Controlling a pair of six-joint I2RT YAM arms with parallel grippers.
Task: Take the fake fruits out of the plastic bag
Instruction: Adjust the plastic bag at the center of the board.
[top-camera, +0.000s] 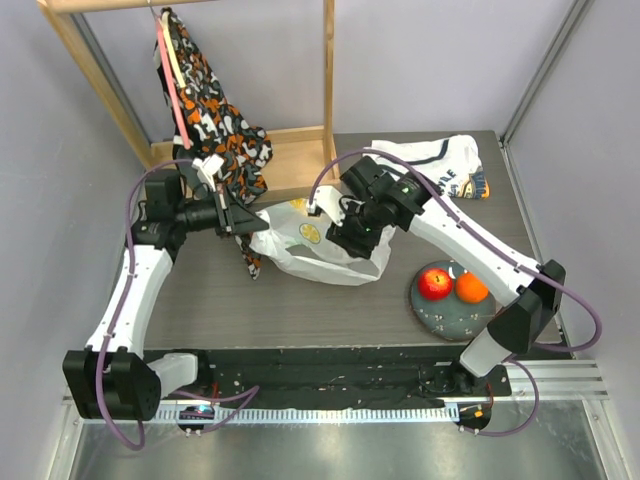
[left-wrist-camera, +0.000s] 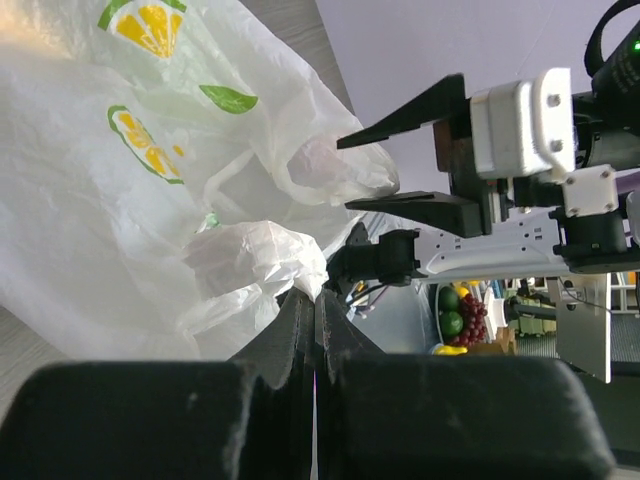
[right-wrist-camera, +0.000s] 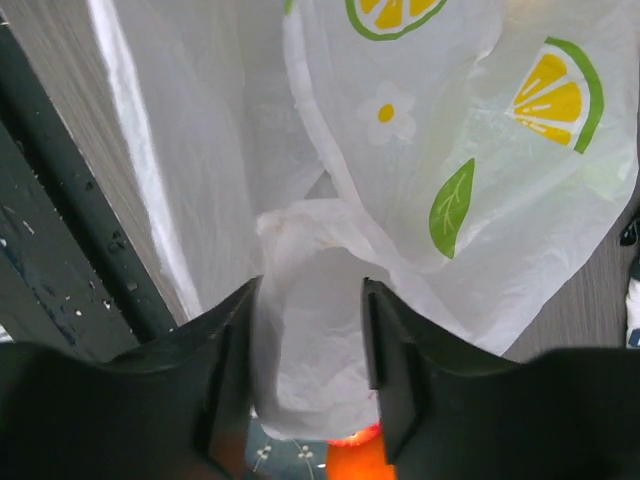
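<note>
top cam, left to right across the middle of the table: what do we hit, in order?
left hand → plastic bag → red apple → orange

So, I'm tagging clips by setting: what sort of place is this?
Likely a robotics lab cell: left arm and right arm bolted to a rail, plain grey walls enclosing the table.
</note>
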